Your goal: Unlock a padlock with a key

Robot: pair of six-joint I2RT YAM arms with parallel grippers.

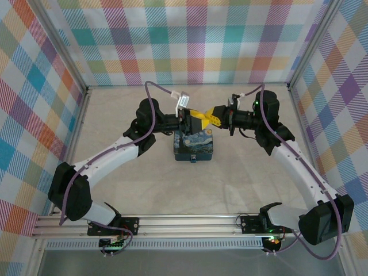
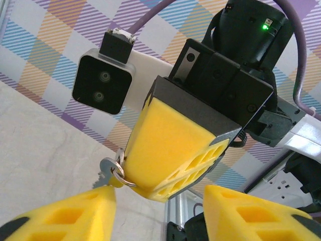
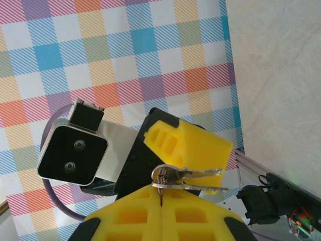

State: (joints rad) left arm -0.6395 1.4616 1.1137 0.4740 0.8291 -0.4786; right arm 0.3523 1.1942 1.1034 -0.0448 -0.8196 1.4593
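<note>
Setting: beige table (image 1: 241,184), walled on three sides by pastel checked cloth (image 1: 190,40), with a metal rail (image 1: 190,221) along the near edge.
Arms: we see both reaching inward from the near corners, so that their yellow claws meet nose to nose above the middle of the table.
Right gripper (image 3: 161,198): fingers pressed flat together with no gap along the seam, pinching the key ring (image 3: 161,173) at their tip.
Keys (image 3: 195,174): two silver keys hang on that ring, held in the air between the claws. In the right wrist view their blades point right, across the face of a left finger (image 3: 188,145). We cannot tell whether they touch it.
Left gripper (image 2: 159,201): about half open and holding nothing. In its own view the two fingers stand apart at the bottom, the right claw's tip and the ring just above the gap.
Box (image 1: 195,146): blue, printed with a swirling night sky, resting on the table directly beneath the meeting claws.
</note>
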